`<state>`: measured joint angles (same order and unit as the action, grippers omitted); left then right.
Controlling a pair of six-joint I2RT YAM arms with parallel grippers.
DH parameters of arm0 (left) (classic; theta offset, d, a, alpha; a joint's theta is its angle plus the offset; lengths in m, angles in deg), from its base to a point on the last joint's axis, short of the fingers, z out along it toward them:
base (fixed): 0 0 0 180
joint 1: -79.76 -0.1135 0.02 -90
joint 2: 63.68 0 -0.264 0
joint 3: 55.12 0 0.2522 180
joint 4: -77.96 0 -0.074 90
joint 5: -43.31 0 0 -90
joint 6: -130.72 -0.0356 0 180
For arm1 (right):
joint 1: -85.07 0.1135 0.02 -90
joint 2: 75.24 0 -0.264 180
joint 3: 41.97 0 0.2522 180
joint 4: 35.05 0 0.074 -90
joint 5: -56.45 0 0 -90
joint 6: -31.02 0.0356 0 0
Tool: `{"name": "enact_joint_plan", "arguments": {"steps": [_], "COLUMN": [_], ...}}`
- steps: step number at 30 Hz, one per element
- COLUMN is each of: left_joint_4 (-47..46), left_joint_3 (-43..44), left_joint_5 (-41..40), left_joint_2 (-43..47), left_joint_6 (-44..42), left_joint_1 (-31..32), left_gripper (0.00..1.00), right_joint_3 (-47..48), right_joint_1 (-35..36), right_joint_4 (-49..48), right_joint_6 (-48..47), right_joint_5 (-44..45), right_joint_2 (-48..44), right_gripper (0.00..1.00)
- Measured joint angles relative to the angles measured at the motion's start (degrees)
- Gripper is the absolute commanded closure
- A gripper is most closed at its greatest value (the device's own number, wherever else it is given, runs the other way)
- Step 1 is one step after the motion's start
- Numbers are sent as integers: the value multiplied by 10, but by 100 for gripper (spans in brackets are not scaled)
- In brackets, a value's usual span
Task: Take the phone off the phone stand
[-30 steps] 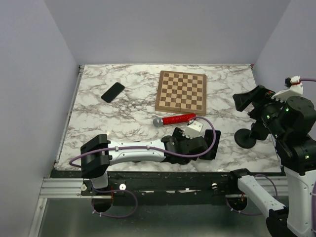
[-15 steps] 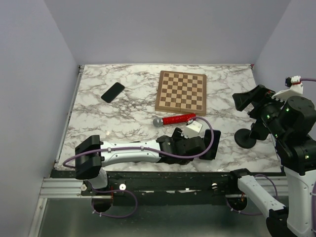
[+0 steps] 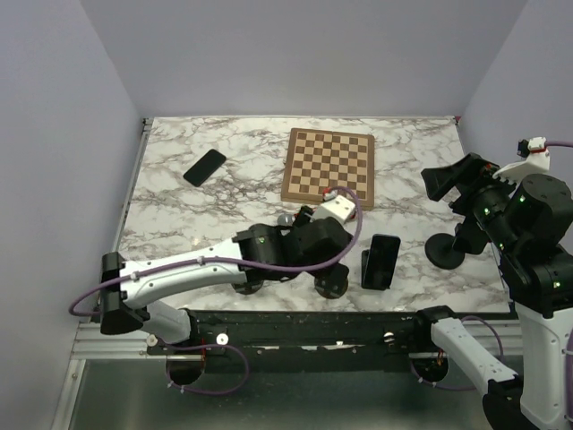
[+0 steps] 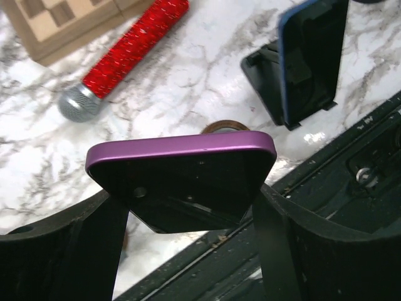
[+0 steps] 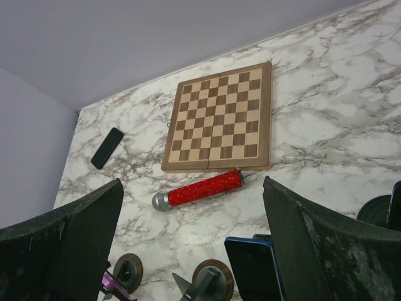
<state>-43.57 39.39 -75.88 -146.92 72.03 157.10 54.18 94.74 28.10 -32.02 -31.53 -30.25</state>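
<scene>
My left claw [image 4: 185, 200] has just closed in on the purple-edged, dark-backed phone [image 4: 182, 166]. Both fingers press its sides low in my wrist frame, and the phone fills the centre there. A second ago my arm lay flat along the bottom of the overhead frame. Now it is raised and drawn toward the middle, carrying the phone with it.

Just past the phone's top edge peeks the round brown phone stand [image 4: 223, 126], so I judge the phone lifted off it, though my fingers hide its lower end. What remains is to set it down.

In the upper right a blue-edged phone [image 4: 311, 59] leans on a black holder [image 4: 260, 75]. In the upper left lie a red glitter microphone [image 4: 128, 53] and a wooden chessboard [image 4: 69, 25].

My right claw [image 5: 192, 188] hangs wide open and empty.
</scene>
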Motion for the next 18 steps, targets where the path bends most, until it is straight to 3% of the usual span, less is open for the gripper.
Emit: {"name": "enact_joint_plan", "arguments": {"steps": [4, 10, 15, 18], "left_joint_4": [11, 18, 17, 23], "left_joint_3": [0, 0, 1, 19], "left_joint_5": [28, 64, 115, 146], "left_joint_2": [57, 104, 70, -1], "left_joint_6": [-59, -168, -255, -303], "left_joint_1": [-75, -254, -392, -469], "left_gripper": [100, 100, 100, 100], "right_joint_3": [0, 0, 0, 0], "right_joint_1": [0, 0, 0, 0], "right_joint_4": [0, 0, 0, 0], "right_joint_6": [0, 0, 0, 0], "right_joint_5": [0, 0, 0, 0], "right_joint_2": [0, 0, 0, 0], "right_gripper": [0, 0, 0, 0]}}
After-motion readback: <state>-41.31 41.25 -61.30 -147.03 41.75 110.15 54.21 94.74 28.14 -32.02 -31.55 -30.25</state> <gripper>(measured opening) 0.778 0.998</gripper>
